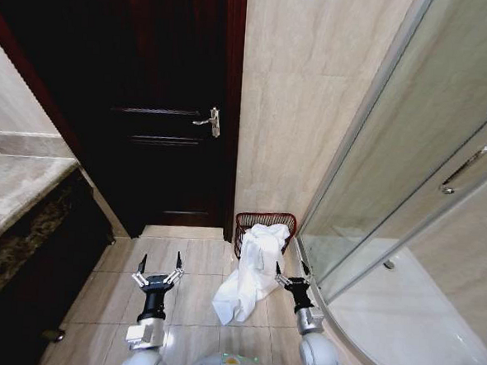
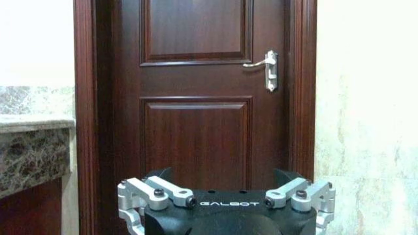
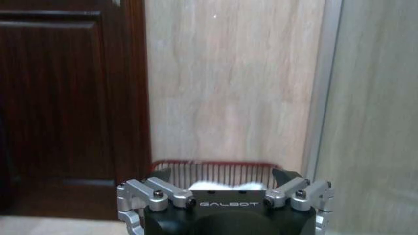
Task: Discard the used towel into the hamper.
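Jaws on my left gripper (image 1: 158, 277) are spread wide over bare floor tiles (image 1: 188, 299), holding nothing. Right gripper (image 1: 292, 278) also reads spread, just beside the white towel (image 1: 250, 270) but apart from it as far as I can tell. "GALBOT" is printed on each wrist housing. Towel drapes over the front rim of the hamper (image 1: 263, 221) and trails down onto the floor. Hamper stands against the wall, between the dark door (image 1: 170, 103) and the shower glass (image 1: 394, 159).

Dark wooden door (image 1: 161, 111), marble counter (image 1: 16, 187), glass shower enclosure (image 1: 418, 160).
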